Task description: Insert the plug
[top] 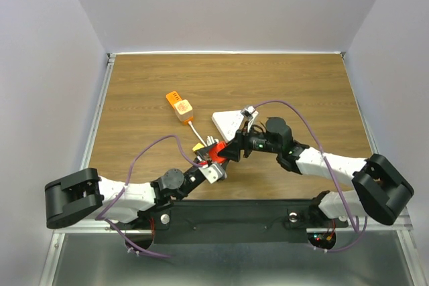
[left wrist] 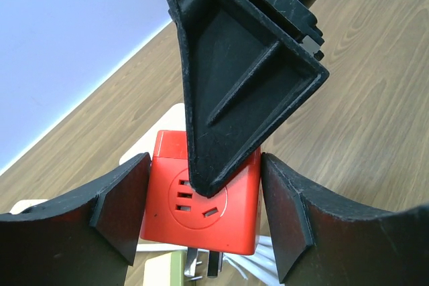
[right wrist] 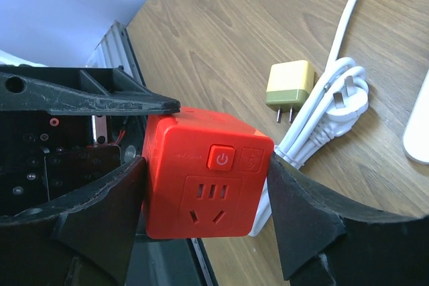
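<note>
A red socket cube (top: pixel 216 154) is held above the table near the front middle, between both grippers. In the left wrist view my left gripper (left wrist: pixel 204 209) has its fingers against two opposite sides of the cube (left wrist: pixel 231 222). One black finger of the right gripper (left wrist: pixel 234 98) lies across its round socket face. In the right wrist view my right gripper (right wrist: pixel 208 199) has its fingers against two other sides of the cube (right wrist: pixel 208 185), whose power button shows. A white three-pin plug (right wrist: pixel 345 95) on a coiled white cable lies on the table beside it.
A yellow-green charger (right wrist: pixel 289 84) lies next to the white plug. An orange device (top: pixel 178 106) on the white cable sits further back. A white power strip (top: pixel 226 120) lies behind the right gripper. The table's metal rail (right wrist: pixel 117 41) runs nearby.
</note>
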Motion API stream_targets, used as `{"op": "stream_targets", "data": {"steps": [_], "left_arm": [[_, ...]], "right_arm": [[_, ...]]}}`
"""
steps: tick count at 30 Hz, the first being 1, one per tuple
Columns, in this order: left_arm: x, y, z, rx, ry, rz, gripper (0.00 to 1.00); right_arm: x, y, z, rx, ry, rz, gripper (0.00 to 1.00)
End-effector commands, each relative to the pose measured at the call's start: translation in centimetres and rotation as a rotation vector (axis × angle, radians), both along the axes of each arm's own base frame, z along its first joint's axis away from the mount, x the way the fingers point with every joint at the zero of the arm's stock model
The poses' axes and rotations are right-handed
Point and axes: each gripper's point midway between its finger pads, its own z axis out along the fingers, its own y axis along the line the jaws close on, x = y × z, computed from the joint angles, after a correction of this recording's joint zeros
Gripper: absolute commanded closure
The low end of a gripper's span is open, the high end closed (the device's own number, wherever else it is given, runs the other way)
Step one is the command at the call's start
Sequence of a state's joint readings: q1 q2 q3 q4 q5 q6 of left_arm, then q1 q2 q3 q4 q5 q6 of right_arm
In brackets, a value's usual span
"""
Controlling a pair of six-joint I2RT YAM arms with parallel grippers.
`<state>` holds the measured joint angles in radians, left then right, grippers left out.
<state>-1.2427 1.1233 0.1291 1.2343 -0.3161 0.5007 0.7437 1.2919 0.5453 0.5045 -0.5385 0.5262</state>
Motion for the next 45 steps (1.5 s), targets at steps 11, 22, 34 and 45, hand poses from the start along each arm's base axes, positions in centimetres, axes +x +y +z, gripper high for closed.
{"op": "stream_targets", "data": {"steps": [11, 22, 34, 45], "left_arm": [[-0.1, 3.0, 10.3, -0.444, -0.066, 0.048, 0.58], [-1.8, 2.8, 8.5, -0.410, 0.020, -0.057, 0.24], [0.4, 3.7, 7.8, -0.450, 0.149, 0.000, 0.17], [6.6, 4.9, 6.4, -0.493, 0.292, 0.090, 0.17]], "right_arm": [[3.3, -2.0, 4.3, -0.003, -0.235, -0.145, 1.00], [9.4, -3.3, 8.0, -0.124, -0.377, -0.360, 1.00], [12.1, -5.6, 4.9, -0.323, -0.596, -0.413, 1.00], [12.4, -4.2, 2.9, -0.356, -0.735, -0.300, 1.00]]}}
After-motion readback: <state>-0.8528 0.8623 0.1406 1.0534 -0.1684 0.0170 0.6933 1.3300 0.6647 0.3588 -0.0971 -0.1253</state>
